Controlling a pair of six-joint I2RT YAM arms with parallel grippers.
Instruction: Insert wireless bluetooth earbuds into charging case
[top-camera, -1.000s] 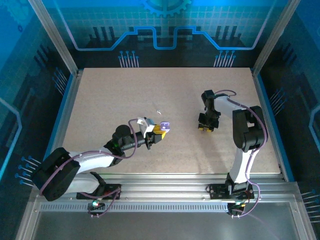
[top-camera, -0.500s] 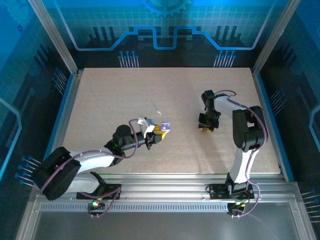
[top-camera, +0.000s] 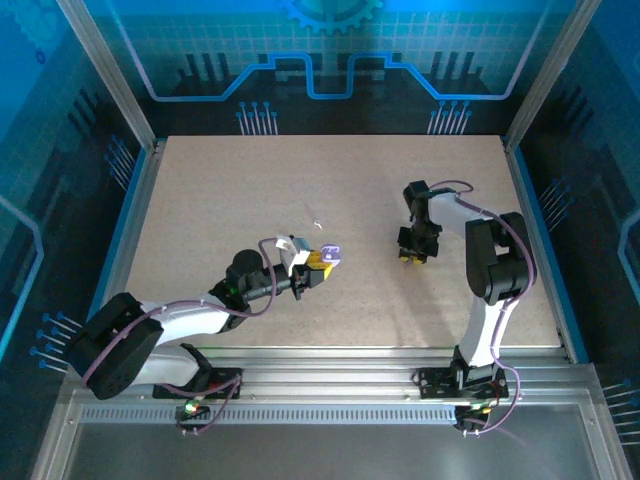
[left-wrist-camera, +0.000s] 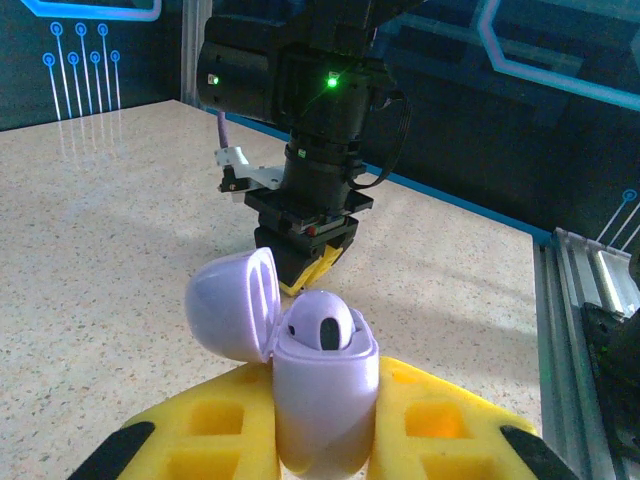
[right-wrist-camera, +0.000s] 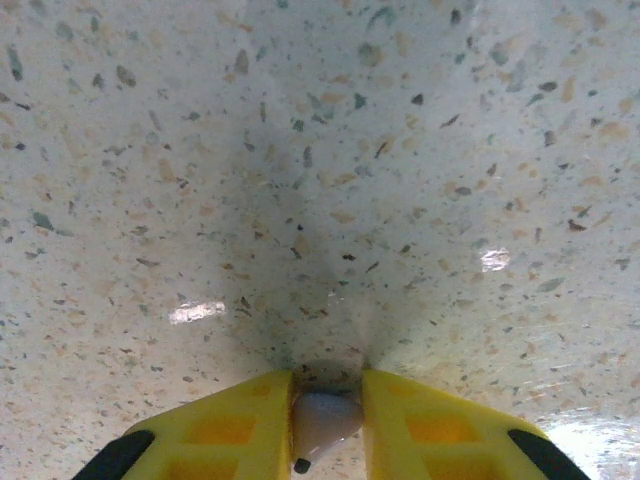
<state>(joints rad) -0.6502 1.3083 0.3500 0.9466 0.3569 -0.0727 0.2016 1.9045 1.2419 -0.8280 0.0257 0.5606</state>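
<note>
The left arm lies low, stretched from the tabletop's near-left corner toward its middle. The left fingers (top-camera: 318, 263) (left-wrist-camera: 210, 430) are clamped on the lower body of the charging case (top-camera: 331, 254) (left-wrist-camera: 325, 385), held upright near the centre of the tabletop (top-camera: 220, 200). Its lid (left-wrist-camera: 235, 305) is hinged open to the left, and a seated earbud (left-wrist-camera: 322, 325) rests inside. Right of centre, the right arm stands folded, elbow high and wrist pointing straight down. The right fingers (top-camera: 412, 257) (right-wrist-camera: 235, 430) are down at the speckled surface, pinching a second earbud (right-wrist-camera: 322, 418) between their tips.
</note>
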